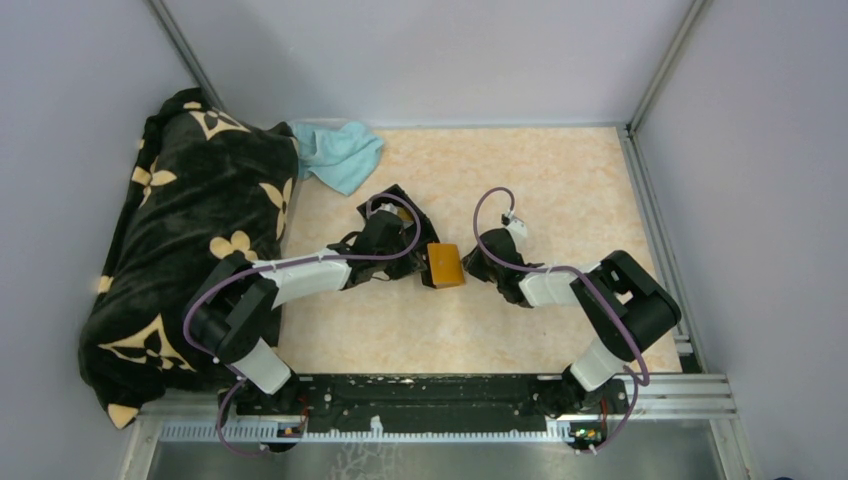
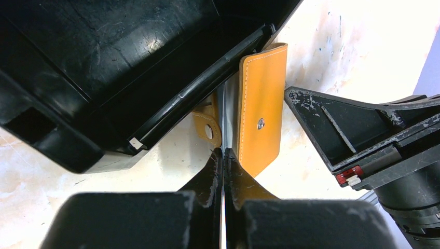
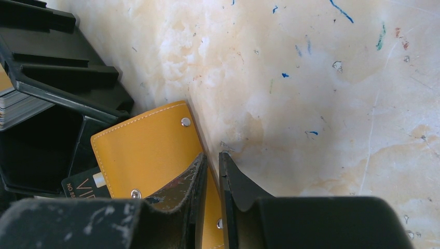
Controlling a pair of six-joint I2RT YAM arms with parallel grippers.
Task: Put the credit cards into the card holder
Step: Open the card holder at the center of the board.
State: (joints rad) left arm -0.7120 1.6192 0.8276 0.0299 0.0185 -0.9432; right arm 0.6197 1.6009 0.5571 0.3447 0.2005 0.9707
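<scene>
While right fingers (image 3: pixel 239 181) brace the card holder (image 3: pixel 150 150), left fingers (image 2: pixel 207 176) pinch a credit card (image 2: pixel 222 115) edge-on beside it.

Your top view is evenly lit from above, with soft shadows under the arms (image 1: pixel 300 275) on the bench (image 1: pixel 540 190); the dark blanket (image 1: pixel 190 250) sinks to near black. In your left wrist view the bench blows out white at upper right, and the black tray (image 2: pixel 104 52) shows glare on its scuffs. The left hand (image 2: pixel 223 152) is soft close to the lens. In your right wrist view the card holder (image 3: pixel 150 150) is sharp, stitching crisp, while the right hand (image 3: pixel 212 155) blurs at the bottom.
</scene>
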